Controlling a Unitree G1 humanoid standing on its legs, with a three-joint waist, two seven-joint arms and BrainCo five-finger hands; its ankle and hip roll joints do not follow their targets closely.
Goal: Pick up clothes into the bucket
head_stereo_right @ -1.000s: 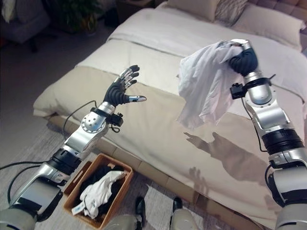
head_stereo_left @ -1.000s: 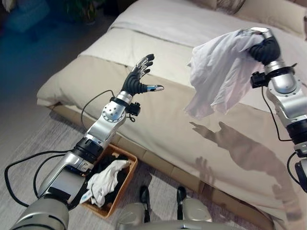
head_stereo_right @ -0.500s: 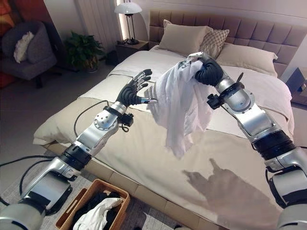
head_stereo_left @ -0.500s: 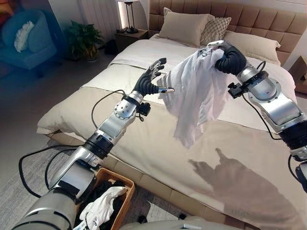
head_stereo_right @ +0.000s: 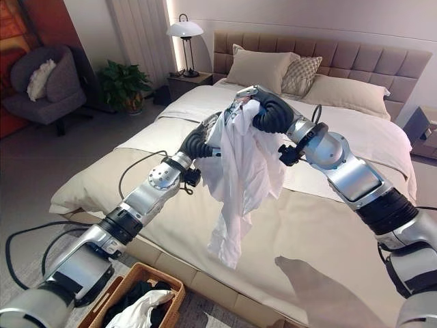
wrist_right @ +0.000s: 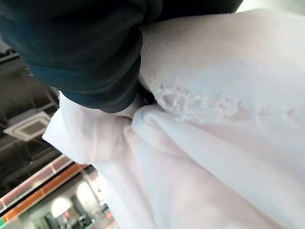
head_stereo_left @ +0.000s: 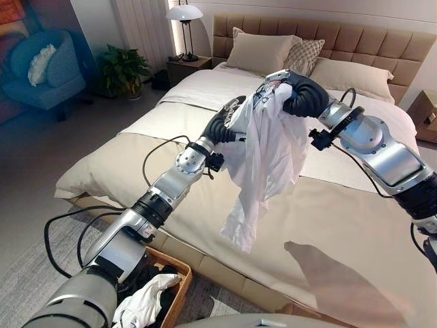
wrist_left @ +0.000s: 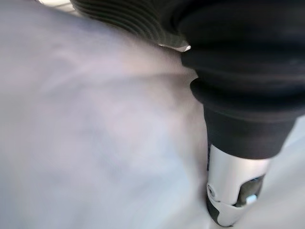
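A white garment (head_stereo_left: 263, 157) hangs in the air over the bed, bunched at its top in my right hand (head_stereo_left: 304, 96), which is shut on it. The right wrist view has the cloth (wrist_right: 214, 143) pressed close under the dark cover. My left hand (head_stereo_left: 220, 128) reaches up from the lower left and rests against the garment's upper left side; the cloth (wrist_left: 95, 143) lies right against it in the left wrist view. A brown woven basket (head_stereo_left: 171, 268) stands on the floor beside the bed's foot, under my left arm, holding white cloth (head_stereo_left: 143, 304) and dark clothes.
The beige bed (head_stereo_left: 355, 225) spreads under both arms, with pillows (head_stereo_left: 263, 51) at the headboard. A lamp (head_stereo_left: 184, 14) on a nightstand, a plant (head_stereo_left: 123, 68) and a blue armchair (head_stereo_left: 44, 75) stand at the far left. Grey rug (head_stereo_left: 27, 273) lies by the basket.
The camera has tilted up. My right hand has carried the garment left across the bed to my left hand, which has risen and now touches the cloth.
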